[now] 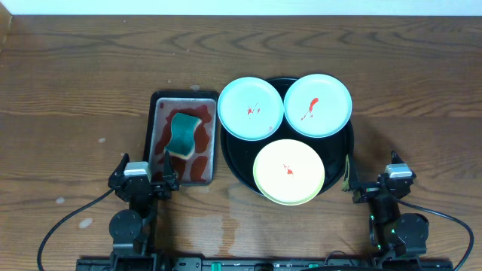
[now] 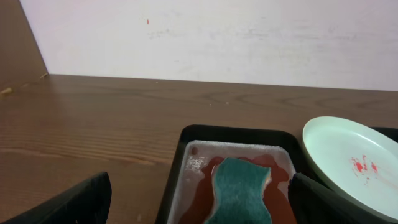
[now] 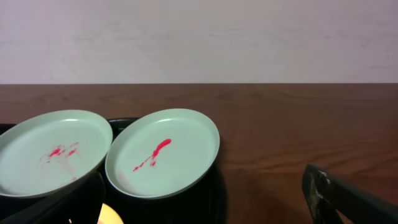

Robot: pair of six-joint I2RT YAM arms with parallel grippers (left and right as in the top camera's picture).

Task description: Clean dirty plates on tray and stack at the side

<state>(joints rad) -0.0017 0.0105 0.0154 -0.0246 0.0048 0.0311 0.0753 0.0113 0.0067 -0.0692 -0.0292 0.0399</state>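
The round black tray (image 1: 349, 143) holds three dirty plates. A mint plate (image 1: 251, 108) sits at its back left, a second mint plate (image 1: 318, 105) at its back right, and a yellow plate (image 1: 289, 172) at the front; each has red smears. My left gripper (image 1: 144, 163) is open and empty near the front edge, left of the tray. My right gripper (image 1: 373, 179) is open and empty to the tray's right. The right wrist view shows both mint plates (image 3: 53, 149) (image 3: 165, 152) and a sliver of the yellow plate (image 3: 109, 216) between the open fingers (image 3: 202, 199).
A small rectangular red-stained tray (image 1: 160, 102) stands left of the black tray, with a green sponge (image 1: 183, 135) in it. In the left wrist view the sponge (image 2: 239, 190) lies ahead between the open fingers (image 2: 199, 205), with a mint plate (image 2: 351, 162) to the right.
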